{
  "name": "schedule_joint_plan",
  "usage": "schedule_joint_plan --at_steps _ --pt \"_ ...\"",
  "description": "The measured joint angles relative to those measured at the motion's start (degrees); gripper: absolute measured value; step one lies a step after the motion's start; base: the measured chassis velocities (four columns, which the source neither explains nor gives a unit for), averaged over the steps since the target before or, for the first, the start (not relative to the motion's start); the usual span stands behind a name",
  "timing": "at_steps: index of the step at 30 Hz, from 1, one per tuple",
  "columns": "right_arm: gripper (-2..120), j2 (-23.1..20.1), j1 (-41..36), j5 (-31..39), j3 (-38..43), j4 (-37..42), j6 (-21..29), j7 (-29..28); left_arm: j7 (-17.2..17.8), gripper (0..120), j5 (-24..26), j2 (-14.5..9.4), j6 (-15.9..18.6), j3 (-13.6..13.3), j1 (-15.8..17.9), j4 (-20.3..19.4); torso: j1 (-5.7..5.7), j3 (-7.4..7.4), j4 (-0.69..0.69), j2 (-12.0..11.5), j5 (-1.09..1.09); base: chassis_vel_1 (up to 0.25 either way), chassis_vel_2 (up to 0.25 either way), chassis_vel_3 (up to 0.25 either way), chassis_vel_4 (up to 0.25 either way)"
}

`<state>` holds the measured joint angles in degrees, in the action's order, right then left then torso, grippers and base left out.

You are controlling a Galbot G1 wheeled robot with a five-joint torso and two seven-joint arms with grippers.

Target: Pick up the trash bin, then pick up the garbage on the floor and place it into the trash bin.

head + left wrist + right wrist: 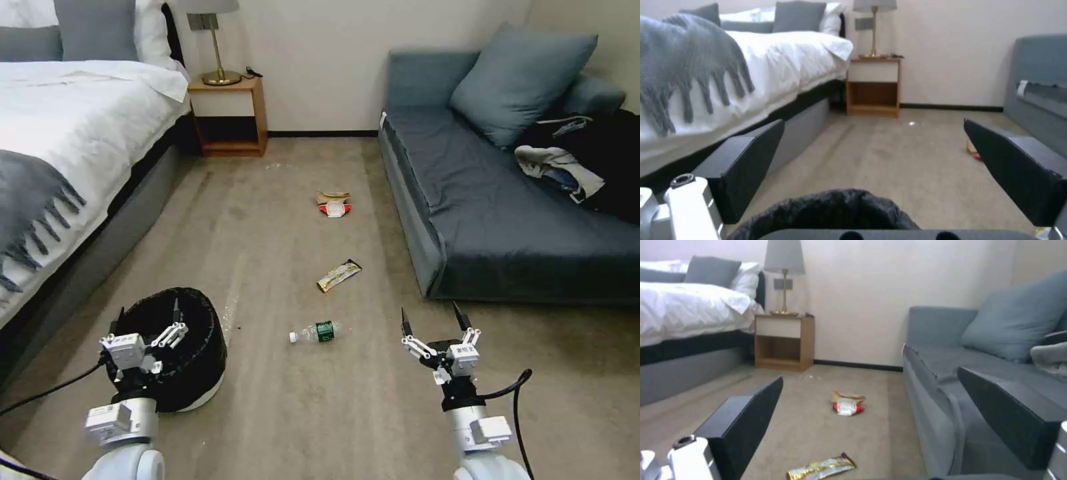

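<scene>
The trash bin (193,360), white with a crinkly black bag over its rim, stands on the carpet at the lower left. My left gripper (148,315) hovers open right over the near part of its rim, whose black bag (835,210) shows low between the fingers (742,163). The garbage lies along the floor: a clear bottle (316,332), a gold-and-black wrapper (339,275), a red-and-white packet (335,210) and tan paper (333,197). My right gripper (433,319) is open above bare carpet, right of the bottle. The wrapper (822,468) and packet (847,406) lie ahead of it.
A bed (67,133) with a grey throw runs along the left. A blue sofa (507,220) with a cushion and clothes fills the right. A wooden nightstand (230,113) with a lamp stands at the far wall. Carpet between them is open.
</scene>
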<state>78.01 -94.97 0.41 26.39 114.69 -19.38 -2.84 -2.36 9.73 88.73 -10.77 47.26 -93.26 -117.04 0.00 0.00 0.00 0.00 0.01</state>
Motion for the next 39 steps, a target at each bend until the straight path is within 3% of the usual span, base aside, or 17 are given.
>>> schedule_joint_plan --at_steps 2,3,6,7,8,10,11,13,14,15,19,26,37,39 --pt "100 -1.4 -0.3 0.0 -0.8 1.3 2.0 -1.7 3.6 100 0.6 -0.3 1.9 -0.8 -0.2 -0.7 0.00 0.00 0.00 0.0 0.00 0.000 0.000 0.000 0.000" --pt "100 -1.4 -0.3 0.0 -0.8 1.3 2.0 -1.7 3.6 100 0.6 -0.3 1.9 -0.8 -0.2 -0.7 0.00 0.00 0.00 0.0 0.00 0.000 0.000 0.000 0.000" --pt "100 -3.2 -0.1 -0.8 -2.5 3.5 6.0 -5.6 16.8 100 5.2 -0.7 12.3 -1.5 -0.1 -4.4 0.00 0.00 0.00 0.0 0.00 0.000 0.000 0.000 0.000" --pt "100 -3.5 0.0 -1.0 -2.7 3.9 6.7 -6.0 19.1 100 7.5 -0.7 14.2 -1.4 0.1 -5.2 0.00 0.00 0.00 0.0 0.00 0.000 0.000 0.000 0.000" --pt "100 -3.5 0.0 -1.0 -2.7 3.9 6.7 -6.0 19.1 100 7.5 -0.7 14.2 -1.4 0.1 -5.2 0.00 0.00 0.00 0.0 0.00 0.000 0.000 0.000 0.000" --pt "100 -4.6 -0.1 0.2 -3.1 5.2 9.2 -5.6 24.7 100 14.9 -1.1 17.8 -0.3 1.4 -6.4 0.00 0.00 0.00 0.0 0.00 0.000 0.000 0.000 0.000" --pt "100 -4.6 -0.1 0.2 -3.1 5.2 9.2 -5.6 24.7 100 14.9 -1.1 17.8 -0.3 1.4 -6.4 0.00 0.00 0.00 0.0 0.00 0.000 0.000 0.000 0.000" --pt "100 -6.0 -0.2 3.3 -3.2 6.0 12.8 -3.5 30.6 100 22.9 -1.9 22.5 1.0 3.3 -6.0 0.00 0.00 0.00 0.0 0.00 0.000 0.000 0.000 0.000" --pt "100 -6.0 -0.2 3.3 -3.2 6.0 12.8 -3.5 30.6 100 22.9 -1.9 22.5 1.0 3.3 -6.0 0.00 0.00 0.00 0.0 0.00 0.000 0.000 0.000 0.000" --pt "100 -6.7 -0.1 3.7 -2.9 6.4 16.5 -3.0 33.5 100 27.2 -2.1 25.9 1.2 4.3 -5.2 0.00 0.00 0.00 0.0 -0.01 0.000 0.000 0.000 0.000" --pt "100 -7.3 0.5 4.4 -2.8 6.8 21.3 -3.5 36.7 100 29.8 -2.6 29.7 1.4 5.8 -2.6 0.00 0.00 0.00 0.0 -0.01 0.000 0.000 0.000 0.000" --pt "100 -7.3 0.8 3.5 -2.2 6.4 23.1 -2.2 40.1 100 31.8 -3.3 35.4 1.8 7.7 0.5 0.00 0.00 0.00 0.0 -0.01 0.000 0.000 0.000 0.000" --pt "100 -7.2 0.7 1.5 -2.1 4.6 20.4 -1.9 40.2 100 31.4 -3.3 36.6 1.5 10.2 5.8 0.00 0.00 0.00 0.0 -0.01 0.000 0.000 0.000 0.000" --pt "100 -7.2 0.8 1.3 -2.2 4.5 19.8 -1.9 40.0 93 30.9 -3.2 36.6 1.5 10.4 6.3 0.00 0.00 0.00 0.0 -0.01 0.000 0.000 0.000 0.000"
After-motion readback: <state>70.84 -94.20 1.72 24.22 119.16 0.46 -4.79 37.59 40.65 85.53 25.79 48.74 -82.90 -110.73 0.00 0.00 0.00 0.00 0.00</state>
